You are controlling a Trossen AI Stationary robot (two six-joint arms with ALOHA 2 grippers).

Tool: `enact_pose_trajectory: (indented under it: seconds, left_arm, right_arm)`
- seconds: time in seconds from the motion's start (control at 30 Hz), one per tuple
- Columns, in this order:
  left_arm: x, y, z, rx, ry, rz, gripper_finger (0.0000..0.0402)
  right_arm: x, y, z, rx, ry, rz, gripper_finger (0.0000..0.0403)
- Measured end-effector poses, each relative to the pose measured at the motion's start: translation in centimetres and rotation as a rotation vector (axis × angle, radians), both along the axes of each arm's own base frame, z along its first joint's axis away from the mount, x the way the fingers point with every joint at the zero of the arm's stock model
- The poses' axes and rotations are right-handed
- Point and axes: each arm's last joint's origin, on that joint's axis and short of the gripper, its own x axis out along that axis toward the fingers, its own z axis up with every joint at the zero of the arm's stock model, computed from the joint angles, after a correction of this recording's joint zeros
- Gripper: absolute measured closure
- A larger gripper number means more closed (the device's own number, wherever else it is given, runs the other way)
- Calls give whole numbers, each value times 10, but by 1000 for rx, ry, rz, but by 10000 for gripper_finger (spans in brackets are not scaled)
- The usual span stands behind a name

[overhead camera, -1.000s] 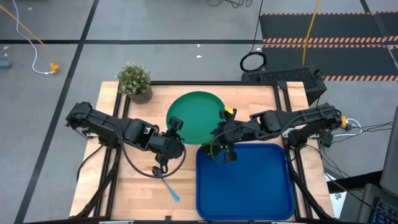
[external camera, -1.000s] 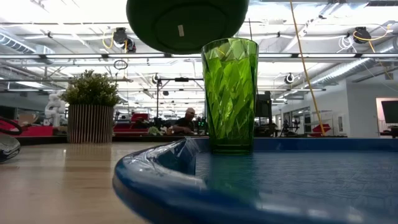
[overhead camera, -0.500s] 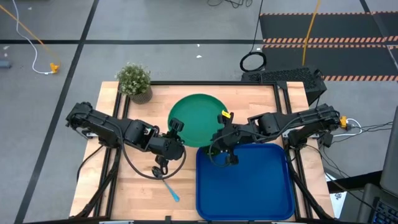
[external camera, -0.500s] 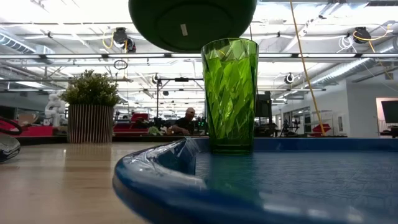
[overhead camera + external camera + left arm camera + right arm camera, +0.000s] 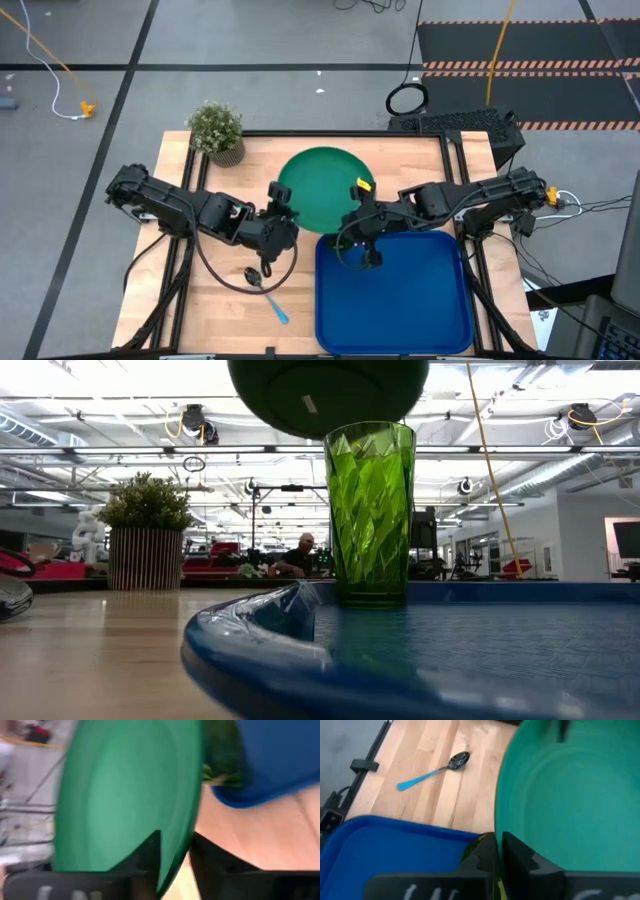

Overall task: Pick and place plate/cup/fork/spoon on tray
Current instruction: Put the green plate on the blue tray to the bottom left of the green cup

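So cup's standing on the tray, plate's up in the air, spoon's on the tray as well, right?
Not quite. The spoon lies on the table beside the tray, as the high view shows. The cup on the tray and the lifted plate are right.

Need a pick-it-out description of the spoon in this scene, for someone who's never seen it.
Start at the big bright-blue rectangular plastic tray on the wooden table. On the bare wood beside the tray's left edge, below the left arm, lies the slender spoon. Its dark shiny oval bowl and light-blue handle mark it out; it is the only utensil visible.
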Motion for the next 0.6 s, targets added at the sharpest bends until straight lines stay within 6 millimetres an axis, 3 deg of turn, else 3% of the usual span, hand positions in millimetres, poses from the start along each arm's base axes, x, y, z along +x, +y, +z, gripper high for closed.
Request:
enact_pose_trajectory:
  seconds: [0.17,0.3,0.43,0.6]
  left_arm:
    - [4,-2,6,-14,-109,57,167]
    - [8,-5,13,-11,-219,95,104]
    - [10,-10,18,-16,-296,121,85]
    - [9,-11,22,-98,-380,195,99]
  right_arm:
    - [0,-2,-1,16,1,-61,401]
    - [-1,-2,2,48,-18,-91,402]
    - [-5,-1,5,91,-17,-115,402]
    - [-20,-2,17,142,-53,-183,403]
